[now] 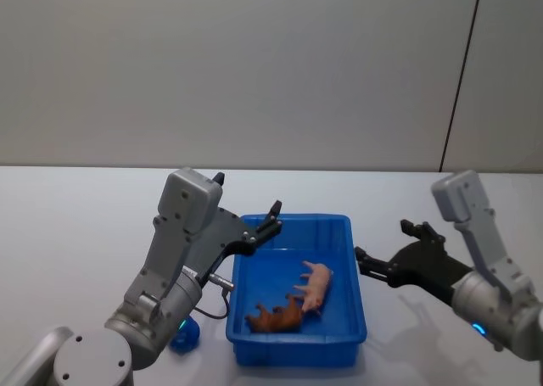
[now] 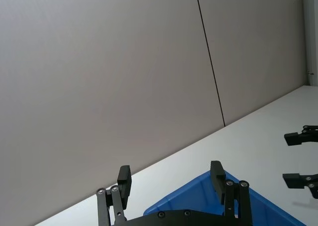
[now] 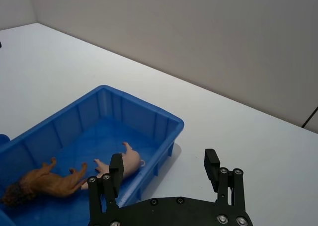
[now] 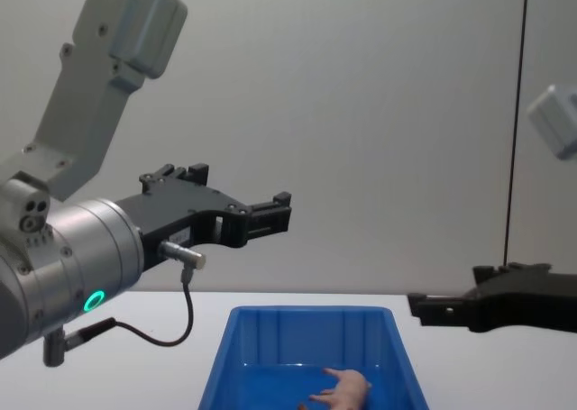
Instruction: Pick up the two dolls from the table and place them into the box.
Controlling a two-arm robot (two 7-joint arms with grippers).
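Brown doll (image 1: 276, 317), pink doll (image 1: 318, 286) both in the box (image 1: 357, 276)
My left tool (image 2: 170, 181), right tool (image 1: 383, 240) flank it, spread and empty.

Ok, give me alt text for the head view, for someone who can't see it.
The brown animal doll and the pink doll lie inside the blue box on the white table. The open left gripper hovers near the box's far left corner; the open right gripper hangs just off its right side.
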